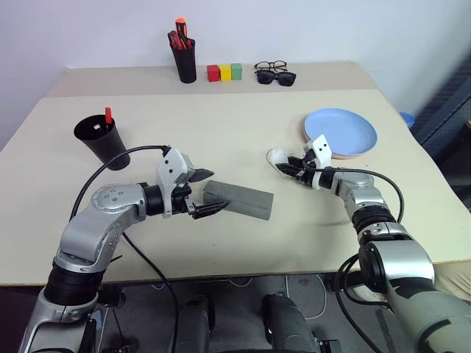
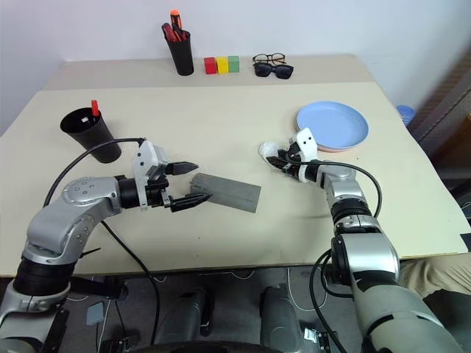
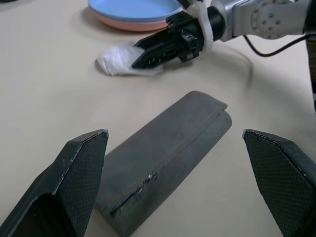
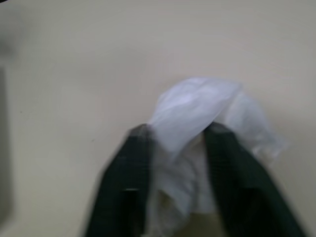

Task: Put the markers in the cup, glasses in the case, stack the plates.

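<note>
Grey case [image 1: 238,199]: lay closed on the beige table [image 1: 221,132], near the front edge and a little left of the middle, long side running across and slightly askew.
Left gripper [image 1: 206,193]: hung level just at the case's left end, its two black fingers spread wide, one on each side of that end; whether they touched the case could not be told, and nothing was held.
Right gripper [image 4: 177,148]: pointed toward the table's middle, its fingers drawn close and pinching a crumpled white tissue [image 4: 197,111].
White tissue: sat on the table right of the case and to the left of the plates and slightly nearer the front, well apart from the case.
Plates: the light blue plate [image 1: 341,131] lay on top of the salmon pink plate [image 1: 346,155], of which a thin rim showed along the near edge; the stack stood on the right half of the table.
Cup [image 1: 102,140]: black, upright on the left side of the table, with a red-capped marker [image 1: 108,115] standing in it and a pale barrel beside it inside the rim.
Glasses [image 1: 271,66]: thin wire-rimmed pair at the far edge of the table, right of middle, touching the black sunglasses [image 1: 277,77] that lay just in front.
Blocks [image 1: 224,71]: red, yellow and green, in a row touching one another, left of the glasses.
Pen pot [image 1: 184,61]: black, upright left of the blocks, holding a bunch of red and orange pens.
</note>
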Robot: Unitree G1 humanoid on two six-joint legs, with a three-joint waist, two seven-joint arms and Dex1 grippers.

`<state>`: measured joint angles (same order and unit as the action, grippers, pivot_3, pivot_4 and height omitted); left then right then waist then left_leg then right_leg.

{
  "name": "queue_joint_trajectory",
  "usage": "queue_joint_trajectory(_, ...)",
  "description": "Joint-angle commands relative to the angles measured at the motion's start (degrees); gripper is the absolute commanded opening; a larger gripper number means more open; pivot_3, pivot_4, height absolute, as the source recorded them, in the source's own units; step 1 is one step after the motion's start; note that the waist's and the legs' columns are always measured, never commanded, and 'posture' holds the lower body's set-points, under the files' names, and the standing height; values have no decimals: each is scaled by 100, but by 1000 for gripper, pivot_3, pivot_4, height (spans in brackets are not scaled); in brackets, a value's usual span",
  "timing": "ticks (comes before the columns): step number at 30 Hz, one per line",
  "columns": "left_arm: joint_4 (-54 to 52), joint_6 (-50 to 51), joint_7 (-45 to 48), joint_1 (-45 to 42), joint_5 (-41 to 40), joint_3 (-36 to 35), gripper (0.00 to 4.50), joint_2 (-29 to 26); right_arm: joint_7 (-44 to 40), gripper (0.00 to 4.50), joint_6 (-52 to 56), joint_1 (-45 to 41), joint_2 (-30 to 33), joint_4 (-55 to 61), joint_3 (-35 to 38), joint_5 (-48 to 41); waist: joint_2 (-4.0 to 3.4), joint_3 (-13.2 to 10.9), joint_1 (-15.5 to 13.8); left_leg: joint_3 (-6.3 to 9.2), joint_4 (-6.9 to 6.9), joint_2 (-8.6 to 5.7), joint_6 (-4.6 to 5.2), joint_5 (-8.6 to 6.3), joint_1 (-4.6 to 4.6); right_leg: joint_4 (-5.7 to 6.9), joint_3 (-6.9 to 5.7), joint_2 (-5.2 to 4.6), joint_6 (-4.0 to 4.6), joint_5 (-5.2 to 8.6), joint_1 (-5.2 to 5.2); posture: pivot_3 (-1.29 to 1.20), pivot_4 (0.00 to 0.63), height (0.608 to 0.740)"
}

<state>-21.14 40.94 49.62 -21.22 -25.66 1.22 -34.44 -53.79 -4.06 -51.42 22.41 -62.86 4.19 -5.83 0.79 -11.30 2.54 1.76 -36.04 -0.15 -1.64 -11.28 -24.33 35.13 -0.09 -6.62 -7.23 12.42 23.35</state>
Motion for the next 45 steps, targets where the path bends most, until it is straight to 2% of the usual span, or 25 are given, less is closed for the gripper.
queue_joint_trajectory(1,-204,-124,-52,-30,-83,-91,4500,-45,59,57,-109,-11,35,117,38,-6,0,0,-4,0,0,0,0,0,0,0,0,0,0,0,0,0,150,740)
queue_joint_trajectory(9,-113,-196,-113,-75,-83,-21,4500,28,-3,57,-357,-143,100,705,487,-534,-1,-1,-2,0,0,0,0,0,-1,-1,1,0,0,0,0,0,150,740)
queue_joint_trajectory(14,-13,-283,-200,-161,-45,13,4500,145,540,57,-844,-722,390,378,755,-523,-2,-1,-2,-1,1,0,0,0,-1,0,1,0,1,1,2,0,150,740)
queue_joint_trajectory(22,58,-261,-490,-332,-63,-72,4500,332,1797,57,-1322,-1306,975,-836,680,34,0,-1,-12,-2,2,0,0,0,-3,-8,2,-2,3,2,0,0,150,740)
queue_joint_trajectory(25,47,-215,-660,-363,-89,-133,4500,416,2042,885,-1294,-1333,1159,-1086,531,337,-1,-2,1,-3,2,0,0,0,-3,-6,4,-1,4,2,2,0,150,740)
queue_joint_trajectory(30,284,-375,-1238,-410,45,-313,4500,739,2391,3338,-1276,-1291,1331,-1217,525,543,-1,-2,3,-4,3,0,0,0,-2,-6,6,-1,3,2,2,0,150,740)
queue_joint_trajectory(32,406,-611,-1534,-403,154,-408,4500,933,2257,3338,-1295,-1204,1388,-1198,594,494,-1,-2,1,-5,2,0,0,0,-2,-6,7,-1,3,2,2,0,150,740)
queue_joint_trajectory(35,498,-1490,-1720,-212,576,-388,4500,1070,1829,3338,-1404,-1041,1455,-1047,771,291,-1,-2,-2,-5,2,0,0,0,-2,-7,6,-1,3,2,2,0,150,740)
queue_joint_trajectory(38,549,-1362,-1922,-36,679,-314,4500,1088,815,3338,-1545,-626,1508,-544,854,-8,-1,-2,-15,-7,4,-1,0,0,-3,-9,7,-1,2,1,1,0,150,740)
queue_joint_trajectory(41,479,-1558,-2092,295,635,-486,4500,1236,-242,3338,-975,356,1543,848,981,-644,0,-2,-43,-5,3,-1,1,0,-2,-13,6,-1,-4,-1,-5,0,150,740)
queue_joint_trajectory(45,310,-1915,-2159,726,573,-681,4500,1337,-672,3338,154,1959,1722,2949,1224,-1401,-2,-1,-123,-3,-2,-1,1,0,-2,-11,6,-2,-14,-4,-6,0,150,740)
